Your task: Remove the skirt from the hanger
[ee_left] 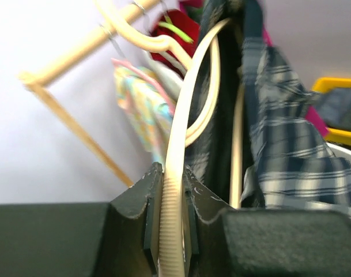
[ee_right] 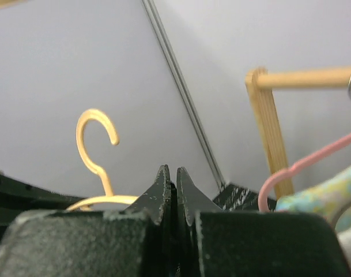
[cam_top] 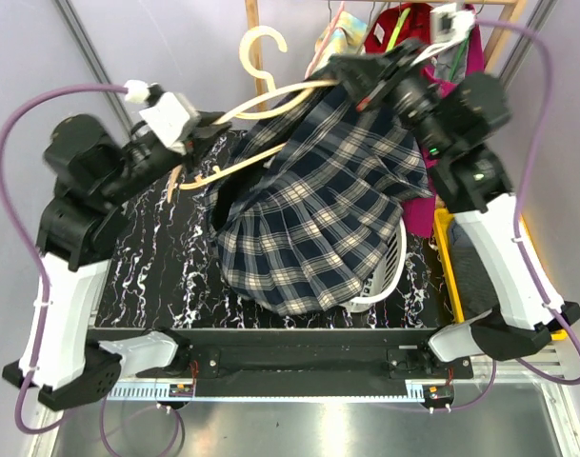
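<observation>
Left pincer, closest to its wrist camera, is nearly closed and clamps one cream limb of the hanger between its pads. Right pincer is pressed fully shut. From above it sits at the top edge of the skirt, probably pinching the waistband, though no cloth shows between its tips, so I cannot confirm that. Plaid skirt hangs from that high point and spreads down over the black marbled tabletop and the rim of a white basket. Hanger's lower limb runs in under the fabric, so I judge the garment not yet free. Step in hand: separating the two, with one arm on each. Next move calls for drawing hanger and waistband apart and sliding the buried limb out without snagging the pleats.
</observation>
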You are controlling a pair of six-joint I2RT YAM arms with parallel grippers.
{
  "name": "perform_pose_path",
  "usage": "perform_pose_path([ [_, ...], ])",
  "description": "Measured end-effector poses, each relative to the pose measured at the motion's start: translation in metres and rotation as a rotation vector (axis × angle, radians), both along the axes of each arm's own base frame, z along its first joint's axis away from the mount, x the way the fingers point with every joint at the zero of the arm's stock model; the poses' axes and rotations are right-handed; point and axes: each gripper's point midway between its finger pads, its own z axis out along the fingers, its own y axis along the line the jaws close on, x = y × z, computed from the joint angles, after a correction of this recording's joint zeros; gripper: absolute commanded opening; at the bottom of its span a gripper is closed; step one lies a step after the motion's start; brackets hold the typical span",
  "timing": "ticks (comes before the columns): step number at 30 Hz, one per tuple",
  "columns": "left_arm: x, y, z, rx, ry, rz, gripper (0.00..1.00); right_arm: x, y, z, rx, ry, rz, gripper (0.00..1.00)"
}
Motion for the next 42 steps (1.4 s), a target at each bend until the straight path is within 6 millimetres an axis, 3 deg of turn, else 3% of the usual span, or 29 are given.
perform_pose_path([
  [4, -0.020, 0.032, 0.022, -0.052, -0.120, 0.098, 0.00, -0.027, -0.023, 0.064, 0.067, -0.119, -0.004, 0.00],
  [9, -0.050, 0.082, 0.067, -0.179, -0.282, 0.275, 0.00, -0.065, -0.053, 0.118, 0.126, -0.266, -0.051, 0.00],
  [14, -0.076, 0.127, 0.114, -0.359, -0.420, 0.435, 0.00, -0.082, -0.070, 0.142, 0.133, -0.349, -0.101, 0.00],
  [17, -0.080, 0.138, 0.122, -0.422, -0.429, 0.473, 0.00, -0.077, -0.069, 0.146, 0.123, -0.371, -0.117, 0.00],
  [23, -0.071, 0.139, 0.111, -0.439, -0.389, 0.496, 0.00, -0.040, -0.059, 0.139, 0.073, -0.370, -0.196, 0.00],
  [27, -0.060, 0.135, 0.097, -0.425, -0.351, 0.498, 0.00, -0.030, -0.056, 0.138, 0.066, -0.374, -0.213, 0.00],
  [34, -0.051, 0.130, 0.082, -0.413, -0.311, 0.496, 0.00, -0.033, -0.058, 0.143, 0.083, -0.391, -0.218, 0.00],
  [42, -0.053, 0.130, 0.076, -0.418, -0.302, 0.493, 0.00, -0.062, -0.085, 0.183, 0.211, -0.524, -0.272, 0.00],
])
